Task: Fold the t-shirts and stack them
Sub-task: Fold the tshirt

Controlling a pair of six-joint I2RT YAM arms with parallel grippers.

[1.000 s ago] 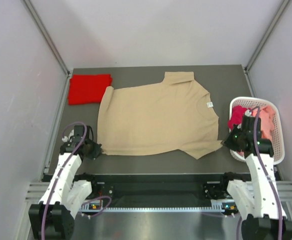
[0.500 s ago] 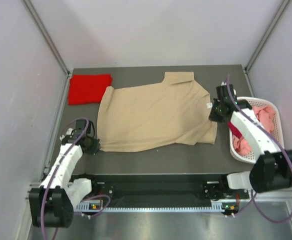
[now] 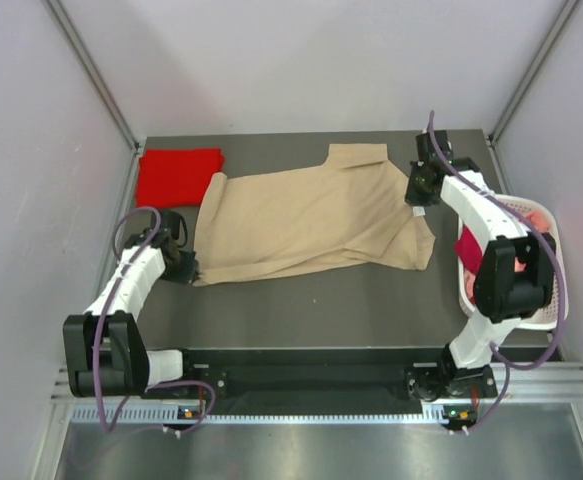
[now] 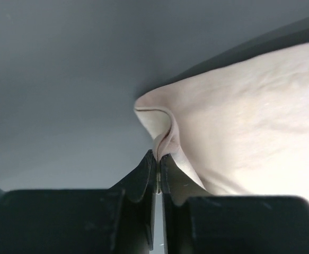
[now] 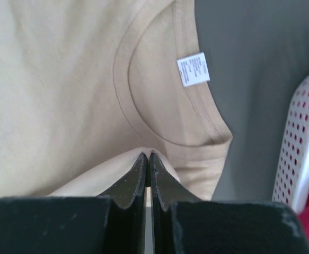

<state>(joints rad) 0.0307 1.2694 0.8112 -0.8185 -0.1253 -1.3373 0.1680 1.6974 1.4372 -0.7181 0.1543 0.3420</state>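
While pinched at two places, shows the tan t-shirt lying across the middle of the dark tabletop, neck opening toward the right edge, one sleeve toward the far edge, near hem rumpled and drawn in from the near edge. From the right wrist: the same tan t-shirt with its round neckline and a white label sewn inside, plus a raised fold of the cloth just in front of the neckline. Right gripper toward the far right corner, over the shirt's neck end; jaws of the right gripper clenched on that raised fold, tips pressed together with tan cloth between. Left gripper close to the left edge; jaws of the left gripper clamped on the near left corner of the tan t-shirt, cloth puckered into a small peak at the tips. At the far left corner, a folded red t-shirt, lying flat and meeting the tan shirt's far left corner. Along the right edge, a white basket with perforated wall, partly hidden by the right arm, holding pink and red garments in a loose heap.
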